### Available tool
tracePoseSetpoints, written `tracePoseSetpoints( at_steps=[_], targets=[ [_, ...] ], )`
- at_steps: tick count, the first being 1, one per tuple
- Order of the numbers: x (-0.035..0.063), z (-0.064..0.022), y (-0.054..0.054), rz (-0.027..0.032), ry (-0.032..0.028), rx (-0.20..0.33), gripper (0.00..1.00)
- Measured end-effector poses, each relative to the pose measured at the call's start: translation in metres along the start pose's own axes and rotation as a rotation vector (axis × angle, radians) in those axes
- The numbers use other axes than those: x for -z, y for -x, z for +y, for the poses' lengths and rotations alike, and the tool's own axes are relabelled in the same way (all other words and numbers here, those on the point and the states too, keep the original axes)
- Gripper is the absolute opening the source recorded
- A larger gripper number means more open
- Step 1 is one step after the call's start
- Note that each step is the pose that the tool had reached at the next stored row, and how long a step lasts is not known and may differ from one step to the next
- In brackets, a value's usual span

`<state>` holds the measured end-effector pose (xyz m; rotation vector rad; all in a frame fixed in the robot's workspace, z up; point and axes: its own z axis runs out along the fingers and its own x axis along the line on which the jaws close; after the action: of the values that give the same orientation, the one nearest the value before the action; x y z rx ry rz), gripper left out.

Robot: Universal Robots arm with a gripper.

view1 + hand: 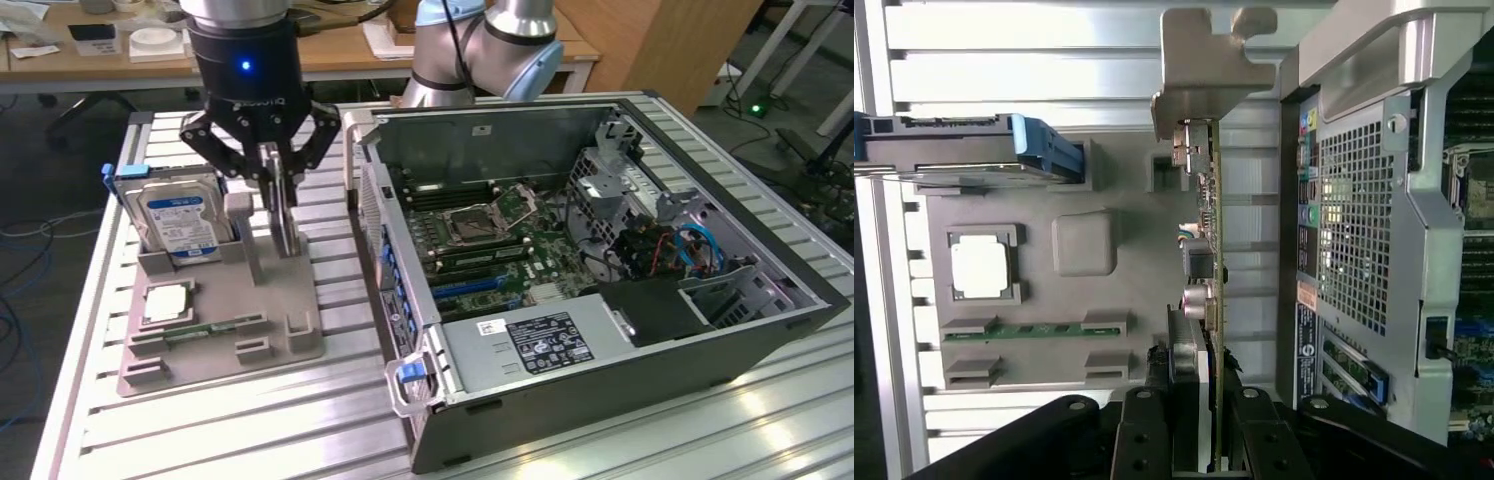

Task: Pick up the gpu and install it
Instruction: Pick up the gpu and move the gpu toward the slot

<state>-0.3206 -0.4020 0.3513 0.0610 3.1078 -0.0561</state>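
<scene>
The gpu (282, 215) is a thin dark card that stands on edge over the grey holder tray (267, 315). My gripper (274, 172) comes down from above and is shut on its upper edge. In the wrist view the gpu (1207, 230) is edge-on, with its silver bracket (1204, 70) at the far end. The gripper (1199, 425) clamps the card between black fingers (1142, 430). The card's lower end sits at the tray's slot; I cannot tell whether it has lifted free. The open computer case (601, 250) lies at the exterior view's right, with its motherboard (494, 240) exposed.
The tray also carries a silver hard drive with a blue label (180, 222), a square processor chip (167, 300) and a narrow green memory stick (207, 328). The case's rear wall (1364, 200) stands close beside the card. The arm's base (481, 50) rises behind the case.
</scene>
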Motion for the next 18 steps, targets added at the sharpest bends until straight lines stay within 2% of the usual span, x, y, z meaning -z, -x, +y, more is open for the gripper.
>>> tracePoseSetpoints(
  at_steps=[18],
  targets=[
    [0.0337,-0.0012,0.001,0.0000,0.0003,0.000,0.28]
  ],
)
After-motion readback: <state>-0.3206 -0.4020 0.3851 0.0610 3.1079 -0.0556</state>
